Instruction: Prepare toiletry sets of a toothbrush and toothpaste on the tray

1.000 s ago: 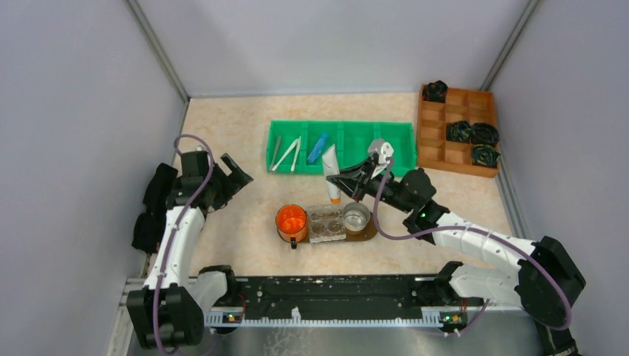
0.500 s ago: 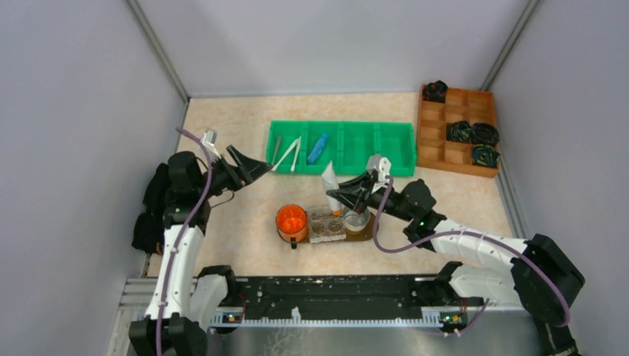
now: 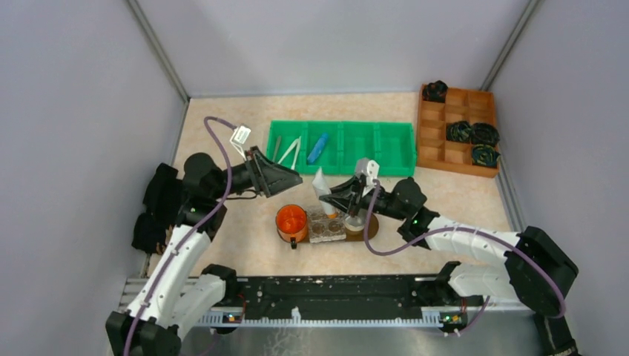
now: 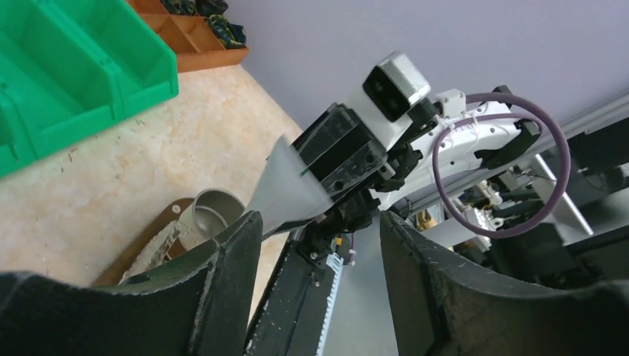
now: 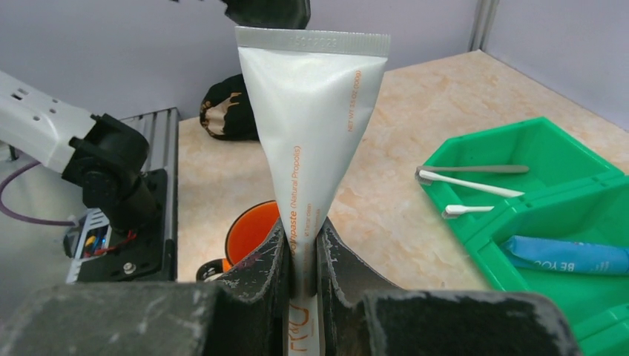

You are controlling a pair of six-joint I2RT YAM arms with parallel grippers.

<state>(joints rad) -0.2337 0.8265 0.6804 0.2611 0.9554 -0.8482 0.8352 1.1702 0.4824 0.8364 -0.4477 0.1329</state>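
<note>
My right gripper (image 5: 302, 230) is shut on a white toothpaste tube (image 5: 311, 111), crimped end up. From above, the tube (image 3: 320, 184) hangs tilted in the right gripper (image 3: 331, 199) over the dark brown tray (image 3: 369, 231). On the tray stand an orange cup (image 3: 291, 221), a clear block (image 3: 326, 224) and a grey cup (image 3: 355, 220). My left gripper (image 3: 291, 178) hovers open just left of the tube, nothing between its fingers (image 4: 237, 252). White toothbrushes (image 3: 291, 153) and a blue tube (image 3: 319, 147) lie in the green bin (image 3: 371, 141).
An orange-brown compartmented box (image 3: 456, 130) with black bundles sits at the back right. Grey walls close in the table on three sides. The green bin's right compartments (image 3: 393, 141) hold nothing. The arms' black base rail (image 3: 326, 293) runs along the near edge.
My right gripper carried the white tube from the bin's front edge down-left to over the tray. My left arm swung right toward the tube, its jaws narrowing somewhat.
</note>
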